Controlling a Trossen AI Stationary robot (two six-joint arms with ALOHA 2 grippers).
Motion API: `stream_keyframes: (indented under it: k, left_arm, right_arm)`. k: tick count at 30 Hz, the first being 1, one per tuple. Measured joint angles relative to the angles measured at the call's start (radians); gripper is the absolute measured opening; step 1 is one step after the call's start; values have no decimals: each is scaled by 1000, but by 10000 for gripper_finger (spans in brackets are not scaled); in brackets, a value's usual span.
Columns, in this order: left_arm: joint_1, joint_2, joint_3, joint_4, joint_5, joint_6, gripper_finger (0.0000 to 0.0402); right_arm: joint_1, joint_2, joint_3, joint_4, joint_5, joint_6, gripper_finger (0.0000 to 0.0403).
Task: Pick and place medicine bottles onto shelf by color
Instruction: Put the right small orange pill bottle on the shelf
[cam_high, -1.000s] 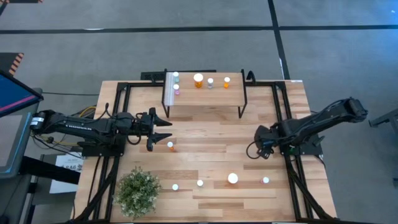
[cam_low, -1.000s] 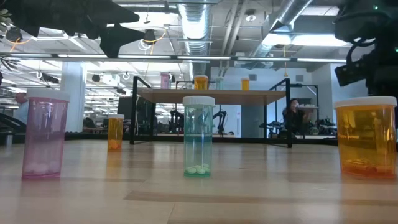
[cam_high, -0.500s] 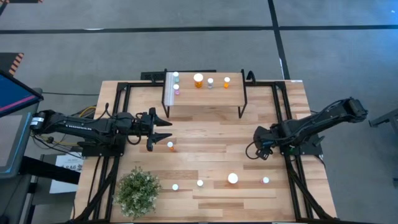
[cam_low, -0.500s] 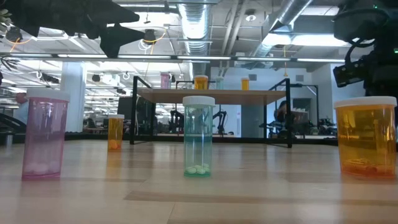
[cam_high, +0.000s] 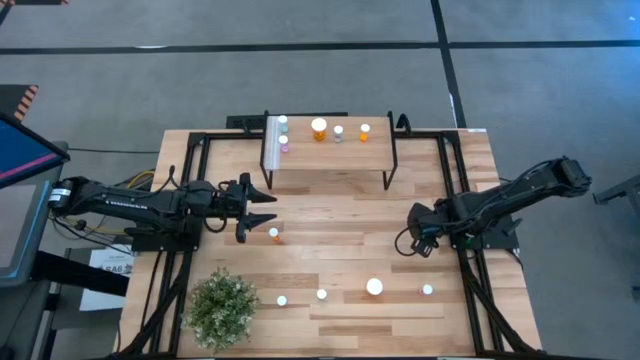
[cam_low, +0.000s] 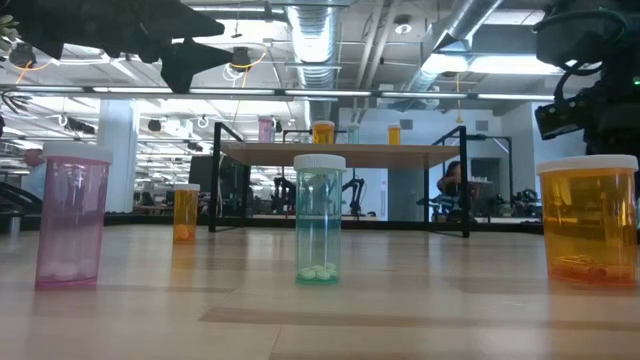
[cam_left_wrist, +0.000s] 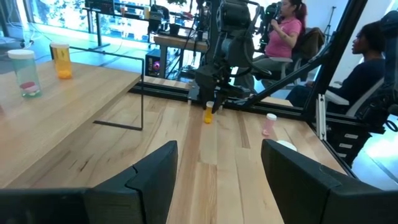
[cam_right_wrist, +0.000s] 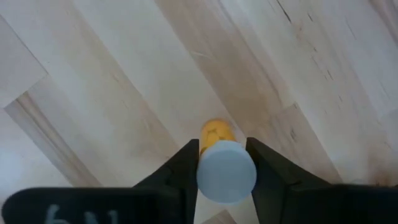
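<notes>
Medicine bottles stand in three places: a row near the front edge of the table (cam_high: 330, 210), one orange bottle (cam_high: 274, 235) left of centre, and several already on the shelf (cam_high: 328, 150) at the rear edge. The right gripper (cam_right_wrist: 221, 163), toward the table's right edge, has its fingers set against both sides of a small orange bottle (cam_right_wrist: 225, 168) with a white cap — the bottle is upright, its long axis vertical and running up between the fingers. From that grip the shelf lies toward the rear and to the left, so the carry likely runs diagonally, lifting first to clear the plank. The left gripper (cam_left_wrist: 217, 171) hovers spread wide and empty just beside the left-of-centre bottle — nearer to it than the right arm.
</notes>
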Motion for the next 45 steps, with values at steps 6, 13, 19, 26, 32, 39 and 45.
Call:
stream_keyframes:
  k: [6,13,19,26,32,39,45]
  left_arm:
    - [0,0,0,0,0,0,220]
    - [0,0,0,0,-13,-6,220]
    - [0,0,0,0,-15,-2,220]
    - [0,0,0,0,-15,1,220]
    - [0,0,0,0,-15,1,220]
    - [0,0,0,0,-20,2,220]
    - [0,0,0,-1,-21,2,220]
  right_arm:
    - [0,0,5,-2,-4,0,131]
    - [0,0,57,-1,-3,-45,135]
    - [-21,0,135,0,-3,-100,130]
    - [-117,1,285,1,1,-248,139]
    - [-255,33,443,13,3,-438,137]
    - [-437,140,634,6,2,-649,142]
    - [-579,290,799,-46,-21,-789,143]
